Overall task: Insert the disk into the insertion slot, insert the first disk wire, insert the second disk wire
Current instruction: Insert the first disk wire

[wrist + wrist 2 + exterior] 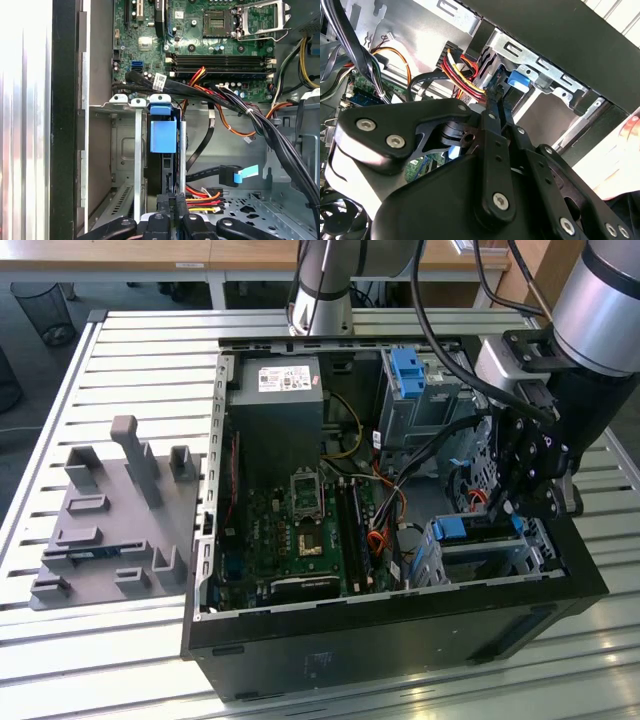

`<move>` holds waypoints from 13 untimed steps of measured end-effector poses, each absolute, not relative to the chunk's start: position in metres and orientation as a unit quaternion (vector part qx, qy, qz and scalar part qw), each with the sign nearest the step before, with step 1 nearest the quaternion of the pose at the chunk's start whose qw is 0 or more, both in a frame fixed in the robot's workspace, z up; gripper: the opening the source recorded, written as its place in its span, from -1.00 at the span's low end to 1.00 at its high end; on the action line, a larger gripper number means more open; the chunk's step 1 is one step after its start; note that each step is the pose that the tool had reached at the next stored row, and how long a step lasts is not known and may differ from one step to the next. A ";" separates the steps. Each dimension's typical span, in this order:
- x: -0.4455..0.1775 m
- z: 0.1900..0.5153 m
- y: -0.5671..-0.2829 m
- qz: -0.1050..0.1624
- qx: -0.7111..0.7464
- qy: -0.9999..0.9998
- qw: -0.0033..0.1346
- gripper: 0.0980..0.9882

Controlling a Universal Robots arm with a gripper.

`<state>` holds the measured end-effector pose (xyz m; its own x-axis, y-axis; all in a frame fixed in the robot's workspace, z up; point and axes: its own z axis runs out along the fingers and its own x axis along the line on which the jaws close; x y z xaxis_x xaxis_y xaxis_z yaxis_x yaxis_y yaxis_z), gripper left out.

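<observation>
inside the computer case (400,635), the disk (163,136) is seated in the insertion slot (125,150); a red-and-yellow disk wire (202,200) is pinched by the hand (169,202).

- The table (120,350) I work on is of pale metal slats, running from the exterior view's left to its right.
- Light falls bright on the slats; in the first wrist view they glare near white.
- Beyond the table the floor (110,295) is dark grey.
- A black mesh bin (48,312) stands on it, at the exterior view's far left.
- Behind runs a wooden desk (150,252) on white legs.
</observation>
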<state>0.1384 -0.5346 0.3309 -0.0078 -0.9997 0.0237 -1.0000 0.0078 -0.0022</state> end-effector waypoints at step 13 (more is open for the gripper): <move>0.139 0.328 -0.535 0.009 0.703 -0.711 0.008 -0.68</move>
